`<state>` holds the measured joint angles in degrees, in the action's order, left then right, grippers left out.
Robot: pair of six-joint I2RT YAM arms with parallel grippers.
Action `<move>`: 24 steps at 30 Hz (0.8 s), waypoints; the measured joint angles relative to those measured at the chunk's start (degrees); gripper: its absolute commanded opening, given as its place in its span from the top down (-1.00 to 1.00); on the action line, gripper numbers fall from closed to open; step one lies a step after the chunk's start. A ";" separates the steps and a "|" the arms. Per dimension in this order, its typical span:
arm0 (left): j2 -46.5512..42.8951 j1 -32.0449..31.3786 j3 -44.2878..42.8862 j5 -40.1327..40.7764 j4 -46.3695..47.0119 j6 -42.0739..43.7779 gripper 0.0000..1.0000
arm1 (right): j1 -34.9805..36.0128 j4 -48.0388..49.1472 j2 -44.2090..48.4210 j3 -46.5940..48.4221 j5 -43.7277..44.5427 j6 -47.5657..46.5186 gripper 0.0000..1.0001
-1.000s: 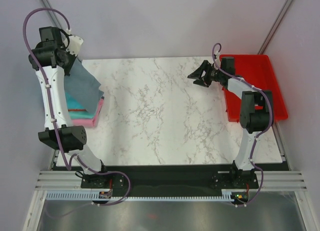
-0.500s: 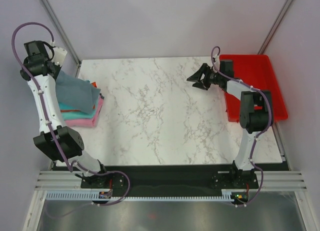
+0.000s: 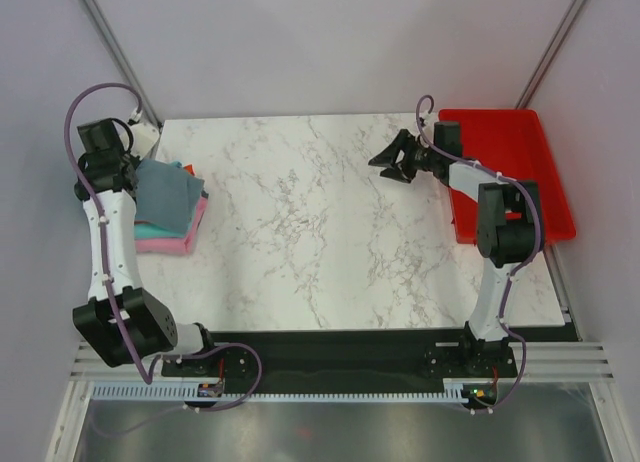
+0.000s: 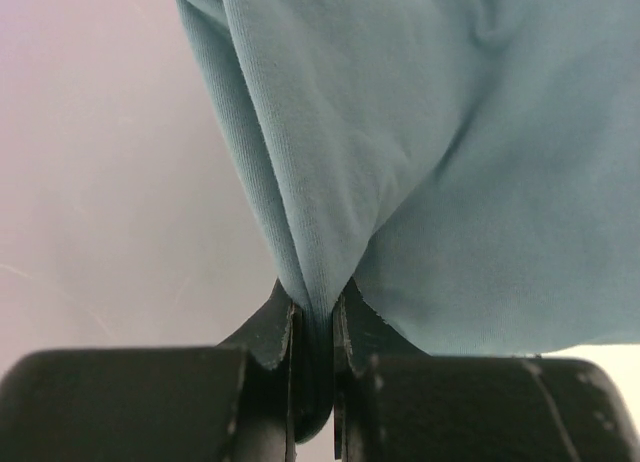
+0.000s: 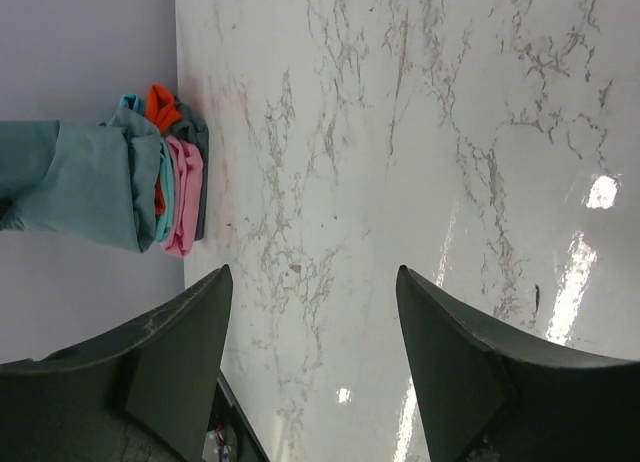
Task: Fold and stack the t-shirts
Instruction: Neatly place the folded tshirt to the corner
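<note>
the left tool [image 4: 313,317] pinches a narrow fold of the grey-blue shirt [image 3: 168,192], which rests on the pile of folded shirts [image 3: 172,244] at the left edge of the bench [image 3: 320,252]. the right tool [image 3: 386,166] stands wide and empty, well apart from it. the cloth looks light, soft and limp, so i judge it will sag from one point, and a doubled edge is the better place to hold.

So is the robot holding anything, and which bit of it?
Yes. The left gripper is pinched shut on a bunched fold of the grey-blue t-shirt. The right gripper is open and holds nothing.
</note>
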<state>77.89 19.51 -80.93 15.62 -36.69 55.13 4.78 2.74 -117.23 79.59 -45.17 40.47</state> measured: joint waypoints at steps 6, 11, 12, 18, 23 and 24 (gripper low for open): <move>1.05 0.02 5.46 1.44 5.57 2.29 0.96 | 1.03 -0.07 0.11 -1.49 0.04 -0.24 -0.49; 5.66 0.07 7.21 2.47 7.41 3.34 0.96 | 1.33 -0.17 0.96 -2.43 0.22 -0.79 -0.49; 6.73 0.13 7.39 2.56 7.63 3.52 0.96 | 1.33 -0.15 1.20 -2.43 0.24 -0.87 -0.49; 11.34 0.94 7.23 3.58 8.59 4.13 0.96 | 1.36 -0.11 2.23 -2.43 0.52 -1.68 -0.50; 14.91 1.81 4.68 3.82 8.72 4.17 0.96 | 1.44 -0.20 2.23 -2.43 1.20 -2.14 -0.50; 15.02 1.90 4.66 3.82 8.79 4.17 0.96 | 1.49 -0.22 2.23 -2.43 1.33 -2.27 -0.50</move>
<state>92.90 21.41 -76.27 19.44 -27.90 59.31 6.26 2.52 -115.00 77.17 -43.83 38.20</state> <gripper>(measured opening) 0.116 0.748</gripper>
